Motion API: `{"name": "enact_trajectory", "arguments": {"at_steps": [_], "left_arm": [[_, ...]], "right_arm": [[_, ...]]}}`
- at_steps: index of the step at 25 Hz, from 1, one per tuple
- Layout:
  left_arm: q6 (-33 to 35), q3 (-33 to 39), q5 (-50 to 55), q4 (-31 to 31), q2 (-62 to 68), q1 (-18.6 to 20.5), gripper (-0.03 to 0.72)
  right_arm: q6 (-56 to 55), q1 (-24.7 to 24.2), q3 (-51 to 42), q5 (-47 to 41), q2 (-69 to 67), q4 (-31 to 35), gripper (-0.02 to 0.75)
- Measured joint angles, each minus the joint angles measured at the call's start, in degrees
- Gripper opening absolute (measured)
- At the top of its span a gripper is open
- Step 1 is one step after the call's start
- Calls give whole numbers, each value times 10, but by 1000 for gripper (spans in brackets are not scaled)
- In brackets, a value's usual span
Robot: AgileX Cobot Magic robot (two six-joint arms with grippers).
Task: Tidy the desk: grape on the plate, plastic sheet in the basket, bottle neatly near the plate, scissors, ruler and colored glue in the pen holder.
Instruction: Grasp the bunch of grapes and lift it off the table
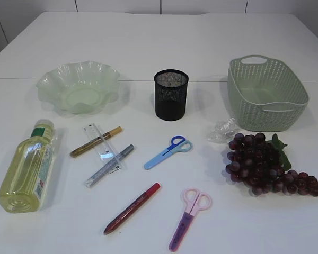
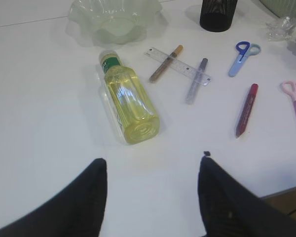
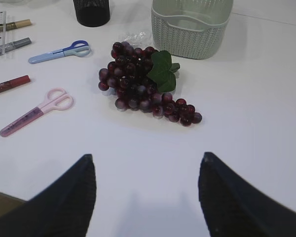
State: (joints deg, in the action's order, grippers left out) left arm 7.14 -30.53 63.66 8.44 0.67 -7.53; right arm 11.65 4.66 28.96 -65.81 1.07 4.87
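purple grape (image 1: 265,164), black mesh pen holder (image 1: 171,95)

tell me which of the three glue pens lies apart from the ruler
The red glue pen. It lies alone toward the front of the table, while the gold glue pen and the silver glue pen both cross the clear ruler.

We see a white table (image 1: 148,37) with a smooth, matte top that fills nearly all of the exterior view. A thin seam (image 1: 10,79) runs across it from side to side in the far half, as if two tabletops meet there. Behind the far edge stands a pale wall (image 1: 116,5) of panels parted by narrow dark joints. In the left wrist view the table's near edge cuts across the lower right corner, with dim floor (image 2: 292,210) below it. In the right wrist view we find a brownish strip of floor (image 3: 1,206) at the lower left.
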Motion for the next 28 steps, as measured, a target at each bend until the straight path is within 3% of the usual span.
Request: {"name": "enact_trajectory", "arguments": {"at_steps": [28], "left_arm": [[0,0,0,0,0,0,424]], "right_arm": [[0,0,0,0,0,2,511]]}}
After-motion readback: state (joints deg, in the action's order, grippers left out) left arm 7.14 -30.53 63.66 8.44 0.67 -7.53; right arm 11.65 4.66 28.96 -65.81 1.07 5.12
